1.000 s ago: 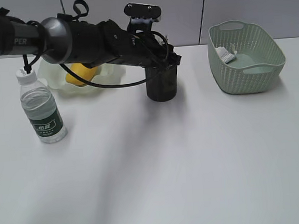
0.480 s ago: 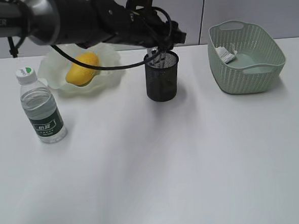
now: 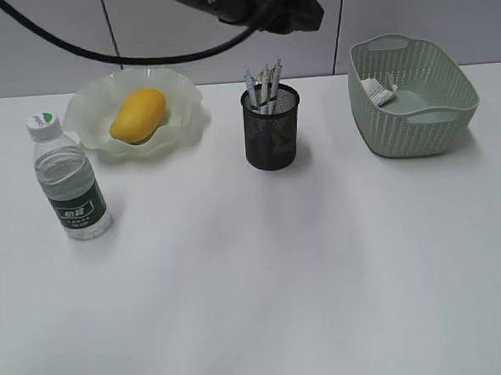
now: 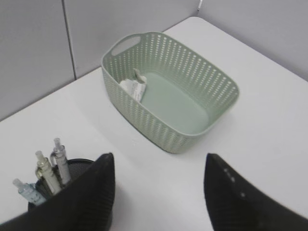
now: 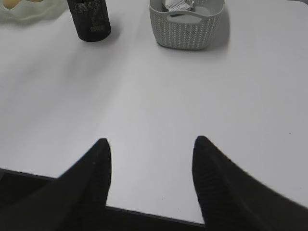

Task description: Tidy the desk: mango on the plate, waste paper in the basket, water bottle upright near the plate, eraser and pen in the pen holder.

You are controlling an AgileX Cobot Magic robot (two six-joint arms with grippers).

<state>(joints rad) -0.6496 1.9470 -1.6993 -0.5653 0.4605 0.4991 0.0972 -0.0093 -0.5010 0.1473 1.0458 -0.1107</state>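
The yellow mango (image 3: pixel 138 114) lies on the ruffled plate (image 3: pixel 84 104). Left of the plate the water bottle (image 3: pixel 70 186) stands upright. Three pens (image 3: pixel 261 86) stick out of the black mesh pen holder (image 3: pixel 272 139). The eraser is not visible. The waste paper (image 3: pixel 379 90) sits in the basket (image 3: pixel 415 135). My left gripper (image 4: pixel 159 159) hangs open and empty high above the desk (image 3: pixel 256 272), between the pen holder (image 4: pixel 79 166) and the basket (image 4: pixel 144 120). My right gripper (image 5: pixel 151 140) is open and empty over the desk's near edge.
The left arm (image 3: pixel 248 1) crosses the top of the exterior view, above the pen holder. In the right wrist view the pen holder (image 5: pixel 89 19) and basket (image 5: pixel 187 31) stand far ahead. A grey wall runs behind the desk.
The left arm has lifted away from the pen holder toward the top of the view. The pens, the mango and the plate now show uncovered.
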